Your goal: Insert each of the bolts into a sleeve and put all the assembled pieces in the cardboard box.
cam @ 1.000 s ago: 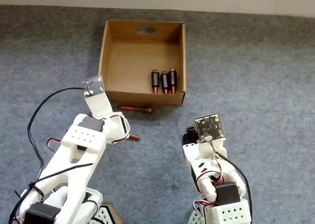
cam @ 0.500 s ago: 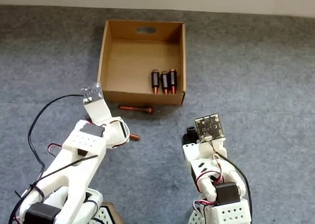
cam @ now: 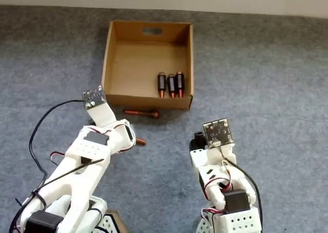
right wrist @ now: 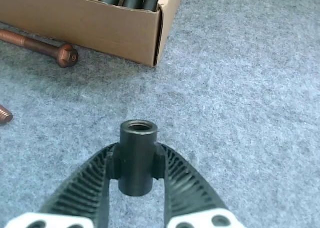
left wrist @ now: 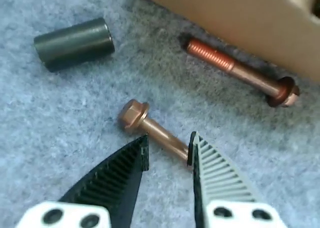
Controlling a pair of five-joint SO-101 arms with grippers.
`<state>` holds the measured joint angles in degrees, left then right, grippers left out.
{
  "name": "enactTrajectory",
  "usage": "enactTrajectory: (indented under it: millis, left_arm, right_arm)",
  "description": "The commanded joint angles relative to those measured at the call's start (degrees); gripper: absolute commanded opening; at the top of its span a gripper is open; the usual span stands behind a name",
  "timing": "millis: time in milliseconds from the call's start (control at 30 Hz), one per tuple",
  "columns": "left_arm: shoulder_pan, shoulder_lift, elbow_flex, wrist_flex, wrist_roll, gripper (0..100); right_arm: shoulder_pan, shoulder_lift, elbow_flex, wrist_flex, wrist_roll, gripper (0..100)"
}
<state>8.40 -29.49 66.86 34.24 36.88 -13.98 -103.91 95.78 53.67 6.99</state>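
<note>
Left gripper (left wrist: 168,140): it is hanging low over the grey carpet (cam: 287,79), in front of the box's left corner; its fingers are standing narrowly apart, straddling the shank of a bolt without clamping it yet.
Loose sleeve (left wrist: 74,42): a dark sleeve is lying on its side on the carpet, near the left gripper and apart from both bolts.
Near bolt (left wrist: 137,115): it is lying flat on the carpet, head pointing away from the fingers, shank running between them.
Far bolt (cam: 141,112): it is lying just in front of the box's front wall, along it.
Cardboard box (cam: 110,54): it is sitting open at the far middle of the carpet.
Assembled pieces (cam: 170,84): three are lying side by side inside, against the front wall towards the right corner.
Right gripper (right wrist: 136,158): it is waiting right of centre, its fingers closed around a held sleeve (right wrist: 137,138) that is standing upright, open bore facing up.
Progress: three pieces are looking finished and boxed; two bolts and two sleeves are still waiting to be joined and boxed, so I judge the job just past halfway.
Change: over the last second the left arm's wrist has been drawing back from the box and settling over the near bolt; the right arm, the box and the far bolt are staying put.
</note>
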Motion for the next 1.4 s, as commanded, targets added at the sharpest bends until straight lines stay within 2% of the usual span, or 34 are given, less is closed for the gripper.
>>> enactTrajectory:
  millis: [0, 433, 600, 733, 933, 1000, 1100, 1267, 1367]
  left_arm:
    - [-0.57, -0.22, -0.13, -1.49, 0.53, 17]
    - [-0.57, 0.13, 0.22, -1.05, 0.53, 17]
    - [-0.92, 8.13, -3.38, -0.79, 0.35, 17]
    - [-0.57, 13.93, -9.36, 3.60, 0.53, 16]
    - [-0.57, 14.99, -10.15, 4.48, 0.53, 16]
    - [-0.57, 14.99, -10.15, 4.57, 0.53, 13]
    - [-0.57, 14.99, -10.42, 6.07, 0.09, 1]
    - [-0.66, 14.90, -10.59, 11.25, -4.75, 2]
    - [-0.57, 14.11, -11.30, 14.95, -12.57, 2]
  right_arm:
    - [0.40, -1.10, 2.95, 0.13, 0.70, 0.6]
    - [0.40, -1.10, 2.95, 0.13, 0.70, 0.6]
    - [0.40, -1.10, 2.95, 0.13, 0.70, 0.6]
    - [0.48, -1.10, 2.95, 0.13, 0.70, 0.6]
    - [0.48, -1.10, 2.95, 0.04, 0.70, 0.6]
    - [0.48, -1.10, 2.95, 0.04, 0.70, 0.6]
    - [0.48, -1.10, 2.95, 0.04, 0.70, 0.6]
    - [0.40, -1.10, 2.95, 0.04, 0.70, 0.6]
    - [0.40, -1.10, 2.95, 0.04, 0.70, 0.6]
